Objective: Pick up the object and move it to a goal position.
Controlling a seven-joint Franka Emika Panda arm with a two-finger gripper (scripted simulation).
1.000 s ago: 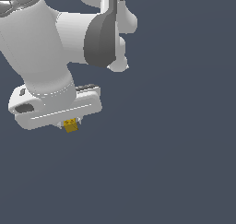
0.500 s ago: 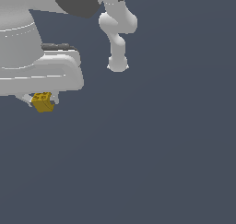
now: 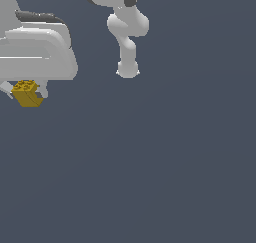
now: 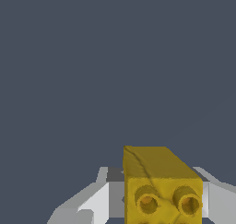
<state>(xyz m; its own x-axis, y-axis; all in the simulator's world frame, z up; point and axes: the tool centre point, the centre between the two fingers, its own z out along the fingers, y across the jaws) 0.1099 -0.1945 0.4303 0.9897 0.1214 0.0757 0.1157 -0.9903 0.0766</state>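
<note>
Shifted toward the exterior view's left, the tool clamps the brick above bare grey floor.

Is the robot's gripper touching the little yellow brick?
Touching. In the wrist view the gripper has its white fingers pressed against both sides of the yellow brick, with no gap showing.

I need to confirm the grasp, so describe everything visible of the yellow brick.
The brick is a small mustard-yellow toy block, longer than wide, with a matte, slightly mottled surface. Two round studs show on the face toward the wrist camera. It sits between the white fingers of the gripper, which is shut on it. In the exterior view it hangs tilted under the gripper, clear of the dark floor.
</note>
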